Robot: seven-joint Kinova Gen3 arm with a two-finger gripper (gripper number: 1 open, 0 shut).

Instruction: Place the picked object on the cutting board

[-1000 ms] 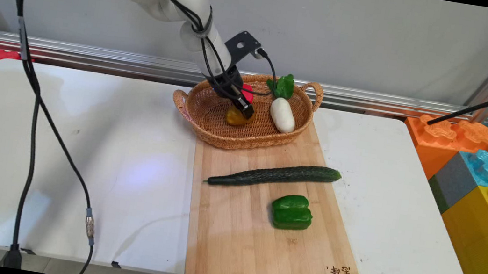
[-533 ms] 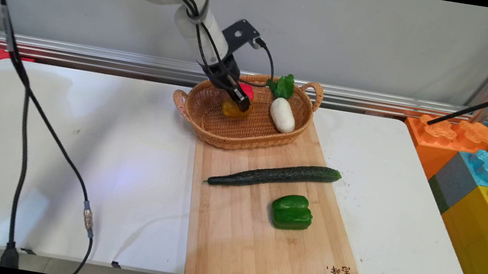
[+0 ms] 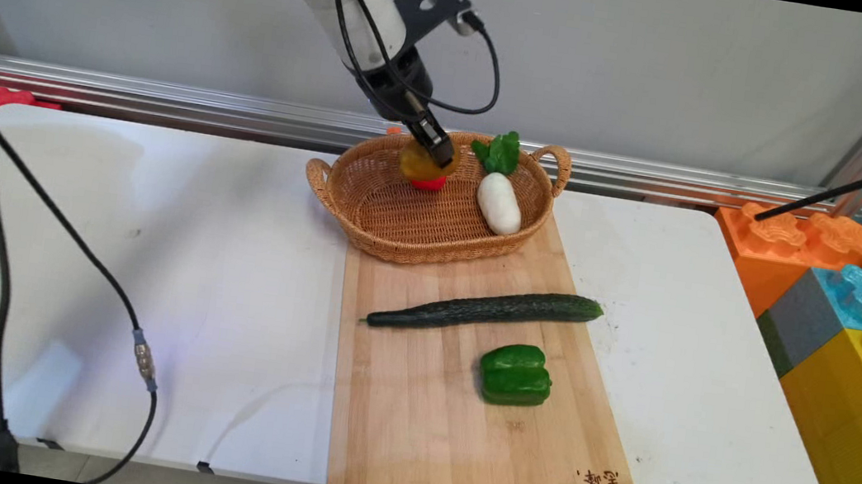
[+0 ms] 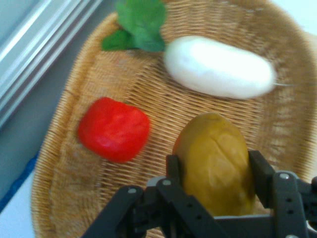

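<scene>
Black gripper [image 4: 214, 171] clamped on a smooth yellow-brown potato [image 4: 215, 158], above a woven wicker basket [image 4: 69, 163], lumpy red pepper [image 4: 114, 129], glossy white radish [image 4: 220, 67]

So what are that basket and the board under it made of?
The basket looks like woven wicker, tan and matte: its weave shows clearly. The cutting board looks like bamboo or light wood, smooth, with glued strips and grain lines visible.

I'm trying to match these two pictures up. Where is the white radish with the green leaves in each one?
Main view: the white radish lies in the right half of the wicker basket, leaves toward the wall.
Hand view: the radish runs across the top, leaves at upper left.
Shared landmark: the yellow-brown vegetable held in the gripper.
</scene>
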